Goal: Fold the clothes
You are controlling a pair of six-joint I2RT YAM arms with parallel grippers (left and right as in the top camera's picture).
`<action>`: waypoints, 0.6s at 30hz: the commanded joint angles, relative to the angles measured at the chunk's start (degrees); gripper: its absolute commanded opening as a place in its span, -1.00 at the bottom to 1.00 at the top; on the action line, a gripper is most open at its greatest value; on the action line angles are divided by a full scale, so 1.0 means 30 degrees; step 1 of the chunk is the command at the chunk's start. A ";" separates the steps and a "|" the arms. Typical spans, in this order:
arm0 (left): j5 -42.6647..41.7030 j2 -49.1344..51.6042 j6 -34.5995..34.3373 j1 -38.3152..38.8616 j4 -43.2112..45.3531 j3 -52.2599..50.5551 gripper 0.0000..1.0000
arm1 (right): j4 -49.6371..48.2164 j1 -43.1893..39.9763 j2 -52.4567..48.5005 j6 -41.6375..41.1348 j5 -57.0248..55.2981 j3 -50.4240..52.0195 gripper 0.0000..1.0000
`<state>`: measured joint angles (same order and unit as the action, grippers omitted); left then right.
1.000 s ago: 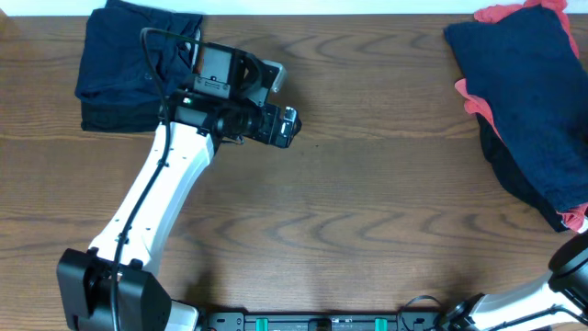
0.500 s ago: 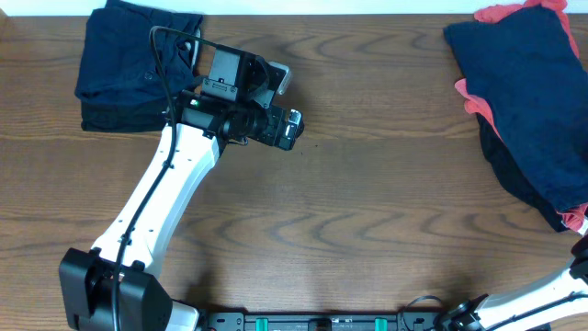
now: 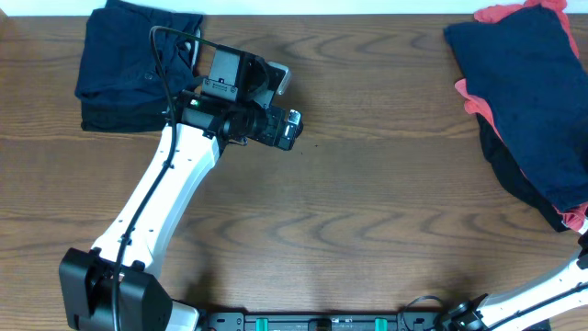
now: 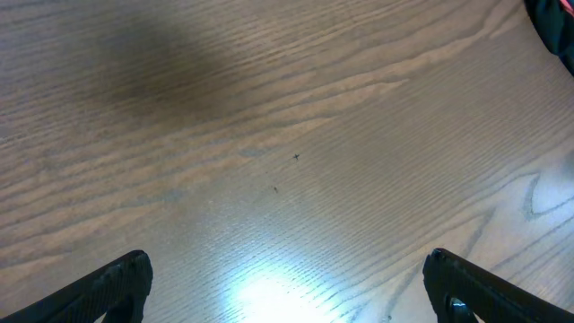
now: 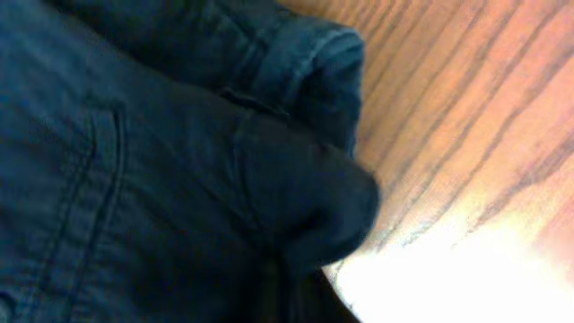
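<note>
A folded stack of dark navy clothes [image 3: 129,64] lies at the table's back left. At the back right lies a loose pile: a navy denim piece [image 3: 533,92] over a coral-red shirt [image 3: 501,14] and a black piece [image 3: 514,175]. My left gripper [image 3: 290,129] hovers over bare wood beside the folded stack. It is open, its fingertips [image 4: 121,278] wide apart with nothing between them. In the right wrist view navy denim [image 5: 161,152] with seams and a rolled hem fills the left and middle of the frame and bunches into my right gripper [image 5: 296,301], which is shut on it.
The brown wooden table [image 3: 367,202] stretches between the two piles. My left arm [image 3: 156,211] crosses the left half from the front edge. Only a bit of my right arm [image 3: 579,267] shows at the front right corner.
My right gripper has shut on the navy denim, and its arm has slid further out of the overhead view. The left arm has barely moved.
</note>
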<state>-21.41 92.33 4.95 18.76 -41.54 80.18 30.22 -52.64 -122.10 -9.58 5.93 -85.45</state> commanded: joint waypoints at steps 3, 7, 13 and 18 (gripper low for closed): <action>0.0532 0.0087 0.0255 0.0029 0.0015 0.0189 0.96 | 0.0160 -0.0058 -0.0080 0.0153 0.2229 -0.0619 -0.98; 0.0525 0.0080 0.0255 0.0022 0.0044 0.0189 0.96 | 0.0590 0.0270 0.0663 0.0153 0.4852 -0.1231 -0.97; 0.0525 0.0044 0.0117 0.0022 0.0255 0.0189 0.97 | 0.1435 0.2186 0.3439 0.1042 0.6776 -0.2215 -0.97; 0.0525 -0.0335 0.0117 -0.0029 0.0255 0.0197 0.97 | 0.1923 0.5107 0.6324 0.1443 0.6885 -0.2324 -0.98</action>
<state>-20.53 92.33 4.93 18.76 -40.84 80.18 35.40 -42.92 -109.47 -7.09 21.34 -90.39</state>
